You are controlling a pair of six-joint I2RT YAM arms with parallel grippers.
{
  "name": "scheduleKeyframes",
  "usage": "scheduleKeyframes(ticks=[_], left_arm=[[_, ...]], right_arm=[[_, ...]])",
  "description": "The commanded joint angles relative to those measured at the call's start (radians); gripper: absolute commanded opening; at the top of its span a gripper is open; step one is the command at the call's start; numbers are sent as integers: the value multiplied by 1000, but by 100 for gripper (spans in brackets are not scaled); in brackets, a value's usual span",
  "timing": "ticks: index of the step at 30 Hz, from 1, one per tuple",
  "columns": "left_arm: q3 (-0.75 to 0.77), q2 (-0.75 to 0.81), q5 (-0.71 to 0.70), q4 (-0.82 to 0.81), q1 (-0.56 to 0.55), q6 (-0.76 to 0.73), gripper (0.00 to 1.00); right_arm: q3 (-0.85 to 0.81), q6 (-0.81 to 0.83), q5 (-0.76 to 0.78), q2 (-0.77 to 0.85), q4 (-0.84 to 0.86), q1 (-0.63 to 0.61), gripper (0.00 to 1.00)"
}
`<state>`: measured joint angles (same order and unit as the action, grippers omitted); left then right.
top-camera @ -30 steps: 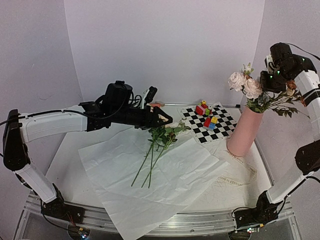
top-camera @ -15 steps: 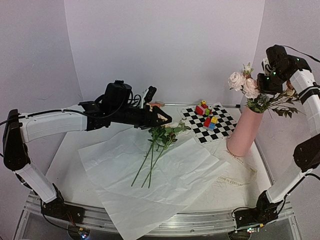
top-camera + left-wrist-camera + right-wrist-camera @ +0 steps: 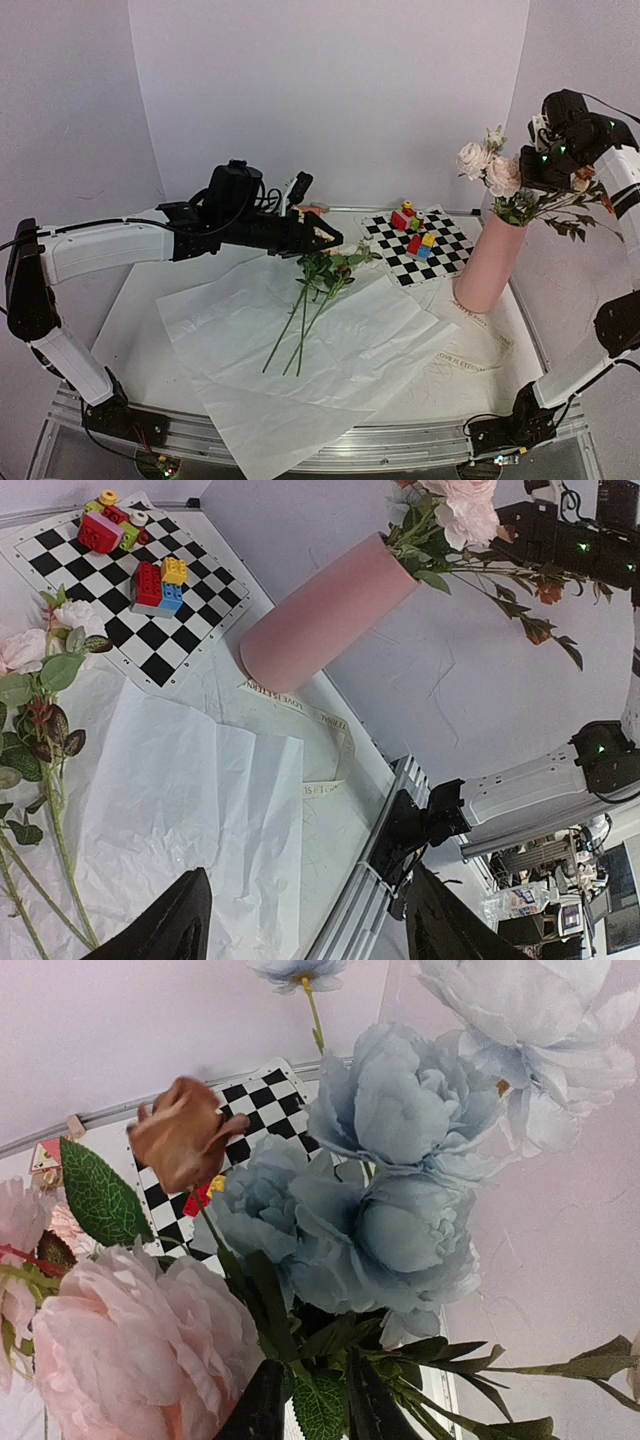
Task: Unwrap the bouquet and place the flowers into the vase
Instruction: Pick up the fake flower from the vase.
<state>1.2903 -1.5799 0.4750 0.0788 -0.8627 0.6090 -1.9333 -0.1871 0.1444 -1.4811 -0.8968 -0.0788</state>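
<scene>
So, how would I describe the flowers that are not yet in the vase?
Find the big creased white paper. Near its far edge lie loose flowers with long green stems; unlike the bunch in the pink vase, they lie flat.

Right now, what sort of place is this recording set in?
Most likely a robotics lab test cell: plain white backdrop panels enclose the table, a checkerboard calibration mat lies on it, and the left wrist view shows a cluttered workbench beyond the aluminium frame.
</scene>
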Motion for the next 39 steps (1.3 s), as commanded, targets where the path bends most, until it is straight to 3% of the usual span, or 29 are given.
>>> scheduleKeyframes(ticks=[1,8,12,24,31,39], left_arm=[[42,12,17,-5,6,-16,68],[36,17,15,-5,6,-12,68],[27,27,6,-5,7,-6,68],[31,20,13,-5,7,-3,68],[38,14,21,-5,7,-3,68],[30,21,16,-5,7,1,68]], right_arm=[[26,0,-5,8,-36,3,24],[21,13,12,-28,-40,3,23],[30,13,2,-23,-38,2,14],[109,12,9,19,-44,3,20],[108,12,8,19,-37,3,16],[128,27,4,27,-30,3,23]])
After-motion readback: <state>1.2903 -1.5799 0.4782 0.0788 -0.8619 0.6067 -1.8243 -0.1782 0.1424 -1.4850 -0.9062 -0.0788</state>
